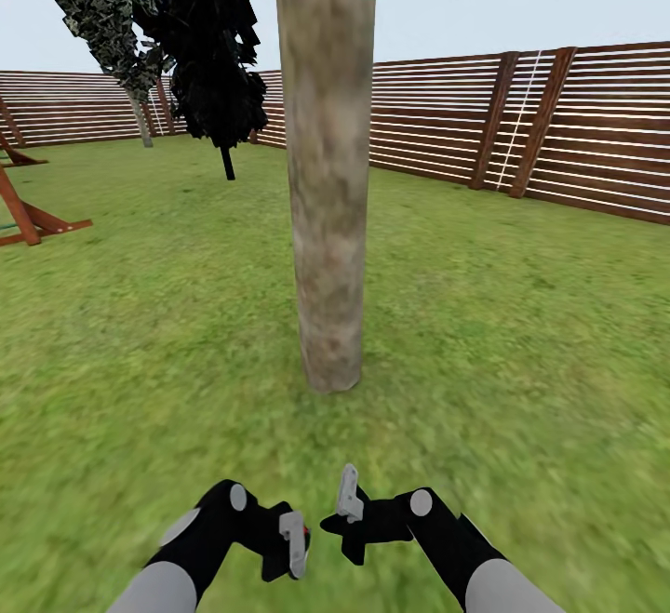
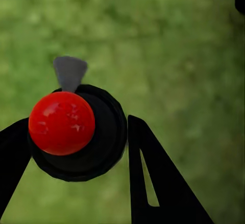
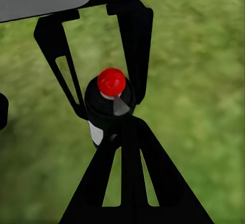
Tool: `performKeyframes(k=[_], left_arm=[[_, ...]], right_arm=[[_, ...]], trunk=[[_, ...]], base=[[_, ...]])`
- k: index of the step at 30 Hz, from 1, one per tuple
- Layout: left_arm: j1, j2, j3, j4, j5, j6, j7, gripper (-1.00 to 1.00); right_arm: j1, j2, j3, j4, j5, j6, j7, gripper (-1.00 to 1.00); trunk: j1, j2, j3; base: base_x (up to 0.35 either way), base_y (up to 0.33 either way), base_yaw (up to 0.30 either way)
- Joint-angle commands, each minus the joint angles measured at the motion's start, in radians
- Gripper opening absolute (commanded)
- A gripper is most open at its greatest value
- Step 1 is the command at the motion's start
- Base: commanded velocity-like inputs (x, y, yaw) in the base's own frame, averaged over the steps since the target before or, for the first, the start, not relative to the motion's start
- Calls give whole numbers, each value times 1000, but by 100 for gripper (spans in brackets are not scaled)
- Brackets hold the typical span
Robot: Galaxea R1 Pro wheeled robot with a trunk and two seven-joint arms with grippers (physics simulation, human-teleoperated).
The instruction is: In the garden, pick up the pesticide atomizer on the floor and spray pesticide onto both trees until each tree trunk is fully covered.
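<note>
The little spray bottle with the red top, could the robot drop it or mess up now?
Maybe. The left gripper pinches the pesticide atomizer only by its round dark body, so it could slip or twist. The right gripper sits very close to it and might bump it. The atomizer is also held low over the grass, short of the tree trunk, so spray may miss the trunk or wet only its lower part.

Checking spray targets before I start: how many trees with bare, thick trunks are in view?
1. One tree trunk stands directly ahead, close to the hands. Two more trees stand farther off at upper left, but they are leafy with thin trunks. Others may be outside the picture.
</note>
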Motion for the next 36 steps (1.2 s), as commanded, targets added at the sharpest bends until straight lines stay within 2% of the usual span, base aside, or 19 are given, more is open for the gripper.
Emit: performKeyframes(k=[1,7,9,11,21,23,24,33,36], left_arm=[[0,-2,6,0,-9,-10,-3,-100],[-1,-17,7,9,-5,-10,-3,-100],[-1,-17,7,11,31,-11,-3,-100],[-1,-17,7,11,47,-12,-3,-100],[-2,-18,7,12,54,-16,-3,-100],[0,-20,7,13,86,-19,-4,-100],[0,-20,7,13,91,-19,-4,-100],[-2,-20,7,13,97,-19,-5,-100],[-1,-7,5,14,92,-21,1,-100]], right_arm=[[0,0,-1,-1,9,-6,0,-100],[0,1,-1,-2,9,-6,0,-100],[0,1,-1,-2,9,-6,0,-100],[0,2,-1,-2,9,-6,0,-100],[0,2,-1,-2,9,-6,0,-100],[0,2,-1,-2,9,-7,0,-100],[0,2,-1,-2,9,-7,0,-100],[0,2,-1,-2,9,-7,0,-100],[0,2,-1,-2,9,-7,0,-100]], trunk=[[0,0,-1],[0,0,-1],[0,0,-1],[0,0,-1],[0,0,-1],[0,0,-1],[0,0,-1],[0,0,-1],[0,0,-1]], base=[[0,0,0],[0,0,0],[0,0,0],[0,0,0],[0,0,0],[0,0,0],[0,0,0],[0,0,0],[0,0,0]])
